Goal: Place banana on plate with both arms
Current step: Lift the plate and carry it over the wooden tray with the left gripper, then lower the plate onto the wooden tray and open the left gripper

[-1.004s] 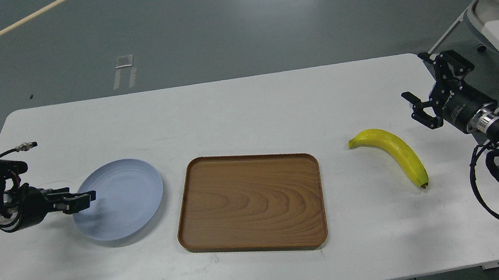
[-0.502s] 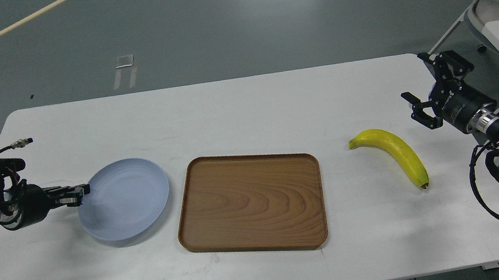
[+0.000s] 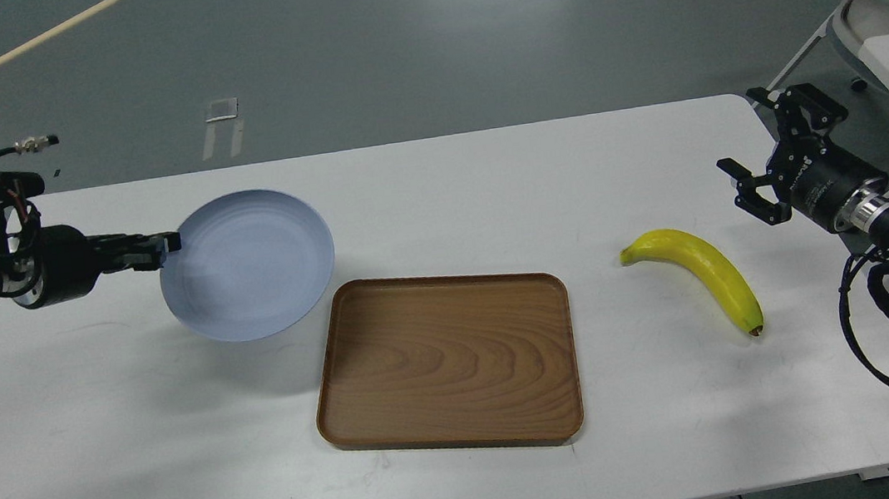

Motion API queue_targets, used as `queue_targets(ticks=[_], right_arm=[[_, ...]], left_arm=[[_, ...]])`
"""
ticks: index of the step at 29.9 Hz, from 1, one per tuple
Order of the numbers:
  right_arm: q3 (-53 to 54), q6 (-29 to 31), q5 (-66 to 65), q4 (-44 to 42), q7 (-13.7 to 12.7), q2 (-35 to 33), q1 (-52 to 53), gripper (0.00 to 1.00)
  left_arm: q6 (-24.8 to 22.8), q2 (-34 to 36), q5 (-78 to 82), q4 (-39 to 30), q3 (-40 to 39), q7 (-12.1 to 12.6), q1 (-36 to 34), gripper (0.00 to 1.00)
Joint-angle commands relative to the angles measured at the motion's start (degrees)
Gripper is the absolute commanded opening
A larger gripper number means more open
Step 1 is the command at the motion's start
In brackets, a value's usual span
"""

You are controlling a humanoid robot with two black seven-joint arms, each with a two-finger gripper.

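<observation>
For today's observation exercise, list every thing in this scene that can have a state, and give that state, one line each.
plate: lifted off the table, gripped at its left rim.
left gripper: shut on the plate's rim.
banana: lying on the table, untouched, right of the tray.
right gripper: open, holding nothing, beyond the banana.
wooden tray: flat on the table, nothing in it.
white table: bearing the tray and banana.
</observation>
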Motion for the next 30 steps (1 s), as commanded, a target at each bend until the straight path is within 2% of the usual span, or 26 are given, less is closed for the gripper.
queue_targets(ticks=[1,5,7,11,16,19,24,30], right_arm=[[0.0,0.0,0.0,0.0,0.0,0.0,-0.1,1.0],[-0.1,0.0,0.0,-0.1,0.0,0.1,-0.1,1.0],[-0.1,0.0,0.0,-0.1,0.0,0.1,-0.2,1.0],[-0.1,0.0,0.0,-0.2,0.0,-0.3,-0.2,1.0],[-0.1,0.0,0.0,-0.3,0.0,-0.4,-0.3,1.0],[-0.1,0.0,0.0,-0.4,0.0,-0.4,-0.4,1.0],[-0.1,0.0,0.0,-0.4,0.0,-0.4,-0.4,1.0],[-0.1,0.0,0.0,-0.4,0.0,-0.4,-0.2,1.0]], left_arm=[[-1.1,-1.6,0.6,-5.7,0.4,0.0,-2.3,0.0],[-1.2,-11.1,1.2,-6.4,3.2,0.0,-5.2,0.0],[-1.2,-13.6,1.3,-5.8,4.6,0.0,-6.0,0.0],[-1.2,-21.7,1.2,-0.6,8.8,0.0,-7.4,0.0],[-1.2,-28.2,1.3,7.4,8.9,0.0,-6.7,0.0],[-1.2,-30.3,1.2,10.4,10.7,0.0,-6.5,0.0],[-1.0,-31.2,0.5,11.5,15.6,0.0,-6.6,0.0],[-0.5,-33.9,0.4,14.6,15.6,0.0,-5.9,0.0]])
